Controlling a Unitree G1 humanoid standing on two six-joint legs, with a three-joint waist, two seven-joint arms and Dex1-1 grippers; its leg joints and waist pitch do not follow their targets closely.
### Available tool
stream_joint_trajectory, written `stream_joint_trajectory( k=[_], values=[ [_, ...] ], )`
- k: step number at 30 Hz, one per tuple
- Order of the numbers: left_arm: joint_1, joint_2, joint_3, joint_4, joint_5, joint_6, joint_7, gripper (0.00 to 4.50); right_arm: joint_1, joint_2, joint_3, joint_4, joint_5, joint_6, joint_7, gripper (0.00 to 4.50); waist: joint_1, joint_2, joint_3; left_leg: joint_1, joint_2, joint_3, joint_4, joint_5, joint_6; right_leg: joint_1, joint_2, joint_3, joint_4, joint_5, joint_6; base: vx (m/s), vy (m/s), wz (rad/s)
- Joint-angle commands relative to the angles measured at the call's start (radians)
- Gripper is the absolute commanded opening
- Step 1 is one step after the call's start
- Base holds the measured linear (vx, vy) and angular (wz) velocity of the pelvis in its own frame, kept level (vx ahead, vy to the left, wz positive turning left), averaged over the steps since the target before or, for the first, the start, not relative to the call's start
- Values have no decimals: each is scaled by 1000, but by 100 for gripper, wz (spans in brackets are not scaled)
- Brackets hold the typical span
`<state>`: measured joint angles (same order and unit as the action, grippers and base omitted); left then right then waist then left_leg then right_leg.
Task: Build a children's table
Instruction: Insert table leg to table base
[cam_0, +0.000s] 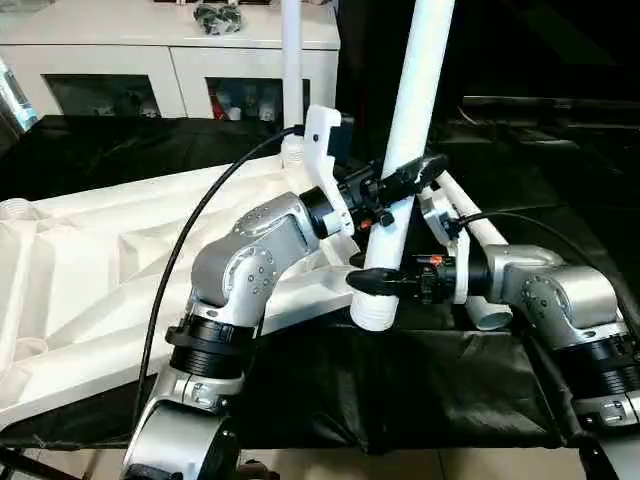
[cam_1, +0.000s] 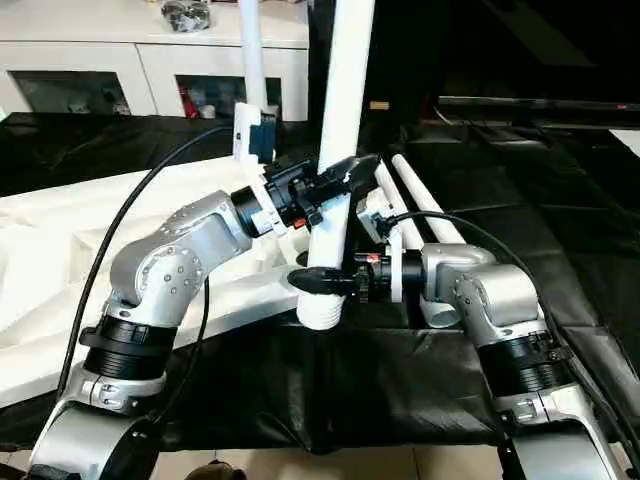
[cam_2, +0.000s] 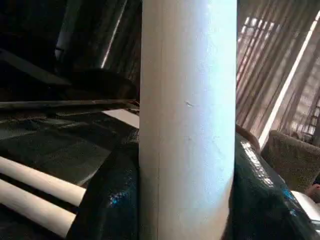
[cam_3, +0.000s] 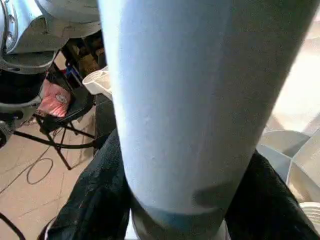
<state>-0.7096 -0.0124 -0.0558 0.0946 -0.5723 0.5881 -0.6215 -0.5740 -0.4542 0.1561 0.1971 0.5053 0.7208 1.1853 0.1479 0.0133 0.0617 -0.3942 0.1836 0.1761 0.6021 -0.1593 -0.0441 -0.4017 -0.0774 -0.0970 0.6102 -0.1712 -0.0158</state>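
Two pincers hold one leg (cam_0: 405, 150) — the left pincer (cam_0: 405, 180) clamps it partway up, and the right pincer (cam_0: 378, 283) closes round it lower down, just above its wider bottom end. The leg stands nearly upright, leaning a little, its bottom end hanging just past the near edge of the top (cam_0: 90, 270), which lies upside down on the black-draped table (cam_0: 420, 390). One leg (cam_0: 291, 60) already stands in a far socket of the top; two spare legs (cam_1: 415, 195) lie beyond the right pincer.

The main risk, as I judge it, is slip: the leg is smooth, tapered and tall, so a slack grip on either side could let it slide down or tip. If the two arms pull in different directions, it may twist in the grip — or jam askew at a socket. Swinging it toward the top could also knock the standing leg.
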Motion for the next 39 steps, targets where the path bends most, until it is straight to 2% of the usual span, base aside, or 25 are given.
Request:
stream_joint_trajectory(
  k=[1, 6, 7, 8, 10, 11, 14, 19, 21, 22, 24, 25, 26, 27, 28, 29, 30, 31, 32, 33, 35, 39],
  values=[
    [-13, -4, -13, -22, -3, 0, -34, 182, 3, -14, 4, -4, -9, 18, 0, 192, 3, -13, -80, 19, 50, -19, -62, -186, 30, 57, -79, 52, -80, -259, -157, 0, 0, 0],
    [-22, -3, -16, -11, 8, -6, -16, 182, 18, -1, 5, -5, -25, -12, -24, 192, 3, -12, -80, 20, 50, -19, -62, -191, 28, 56, -79, 53, -81, -260, -159, 0, 0, 0],
    [-29, -9, -3, 0, 11, -9, 7, 238, 21, 9, -2, -1, -29, -24, -41, 192, 2, -11, -80, 20, 50, -19, -62, -192, 26, 56, -80, 53, -81, -260, -159, 0, 0, 0],
    [-32, -12, 4, 4, 5, -8, 10, 252, 22, 13, -4, 1, -30, -29, -47, 191, 2, -9, -80, 19, 50, -19, -61, -192, 25, 56, -80, 52, -81, -261, -159, 0, 0, 0],
    [-38, -13, 19, 6, -10, -10, 4, 252, 23, 30, -18, 13, -36, -53, -76, 191, 1, -14, -81, 19, 49, -18, -62, -192, 25, 57, -79, 52, -81, -260, -158, 0, 0, 0],
    [-40, -11, 20, 5, -7, -18, 3, 252, 22, 39, -27, 21, -39, -64, -93, 191, 2, -13, -81, 19, 48, -19, -61, -188, 24, 56, -80, 52, -82, -261, -159, 0, 0, 0],
    [-49, -9, 35, 11, 12, -53, 26, 295, 12, 84, -72, 51, -52, -106, -191, 191, -1, -12, -80, 19, 48, -19, -63, -197, 17, 55, -81, 52, -82, -272, -157, 0, 0, 0],
    [-64, 28, 75, 15, 28, -77, 42, 297, 6, 136, -118, 87, -85, -174, -334, 191, -3, -8, -81, 22, 48, -20, -64, -196, 5, 53, -80, 52, -80, -267, -152, 0, 0, 0],
    [-59, 60, 68, 13, 50, -83, 28, 297, 4, 153, -133, 105, -101, -201, -388, 191, -6, -7, -81, 23, 48, -19, -66, -200, 0, 51, -79, 52, -79, -263, -151, 0, 0, 0],
    [-49, 88, 53, 22, 78, -88, 17, 297, 0, 162, -142, 123, -118, -230, -428, 191, -7, -7, -82, 23, 48, -20, -66, -197, -1, 53, -79, 53, -77, -257, -149, 0, 0, 0],
    [-9, 181, -20, 54, 182, -139, -33, 297, -11, 177, -159, 174, -168, -290, -521, 191, -12, -6, -80, 25, 47, -20, -70, -199, -11, 49, -77, 53, -77, -267, -131, 0, 0, 0],
    [-9, 181, -20, 54, 182, -139, -33, 297, -11, 177, -159, 174, -168, -290, -521, 191, -11, -5, -81, 25, 46, -22, -71, -203, -13, 49, -78, 53, -78, -275, -127, 0, 0, 0],
    [19, 235, -79, 69, 246, -180, -72, 297, -14, 180, -161, 192, -191, -331, -551, 191, -13, -1, -81, 28, 49, -21, -72, -211, -25, 47, -78, 55, -77, -269, -121, 0, 0, 0],
    [39, 265, -113, 78, 276, -204, -102, 297, -14, 185, -166, 202, -198, -353, -565, 191, -14, -8, -81, 26, 47, -20, -73, -209, -23, 48, -78, 55, -78, -266, -117, 0, 0, 0],
    [58, 289, -144, 89, 300, -220, -126, 297, -14, 189, -171, 207, -200, -367, -575, 191, -13, -4, -82, 28, 48, -20, -73, -210, -26, 47, -78, 56, -73, -261, -120, 0, 0, 0],
    [64, 299, -157, 95, 312, -230, -133, 297, -14, 191, -172, 209, -202, -373, -579, 191, -15, -1, -81, 28, 48, -19, -73, -210, -26, 46, -77, 57, -73, -249, -125, 0, 0, 0],
    [72, 310, -174, 103, 328, -242, -141, 297, -14, 193, -174, 211, -205, -380, -584, 191, -13, -5, -83, 28, 49, -19, -73, -201, -23, 47, -79, 58, -69, -224, -135, 0, 0, 0],
    [81, 321, -193, 111, 341, -250, -153, 297, -14, 193, -172, 213, -208, -386, -586, 191, -14, -3, -84, 28, 49, -17, -72, -198, -23, 48, -78, 59, -66, -212, -142, 0, 0, 0],
    [104, 347, -242, 139, 381, -279, -183, 297, -12, 194, -167, 218, -218, -403, -592, 191, -11, -1, -84, 30, 50, -17, -71, -198, -18, 45, -79, 59, -67, -201, -152, 0, 0, 0],
    [118, 358, -273, 161, 400, -293, -208, 297, -11, 194, -162, 221, -225, -410, -595, 191, -11, -3, -82, 27, 50, -18, -73, -201, -14, 47, -79, 59, -68, -204, -152, 0, 0, 0],
    [130, 365, -306, 199, 425, -314, -233, 297, -12, 198, -160, 228, -231, -421, -600, 191, -13, -1, -81, 29, 50, -16, -74, -215, -21, 46, -80, 60, -68, -219, -151, 0, 0, 0],
    [133, 360, -330, 284, 472, -366, -243, 297, -14, 207, -163, 238, -231, -434, -595, 191, -15, -3, -80, 28, 48, -17, -75, -239, -24, 48, -83, 60, -75, -255, -147, 0, 0, 0]
  ],
)
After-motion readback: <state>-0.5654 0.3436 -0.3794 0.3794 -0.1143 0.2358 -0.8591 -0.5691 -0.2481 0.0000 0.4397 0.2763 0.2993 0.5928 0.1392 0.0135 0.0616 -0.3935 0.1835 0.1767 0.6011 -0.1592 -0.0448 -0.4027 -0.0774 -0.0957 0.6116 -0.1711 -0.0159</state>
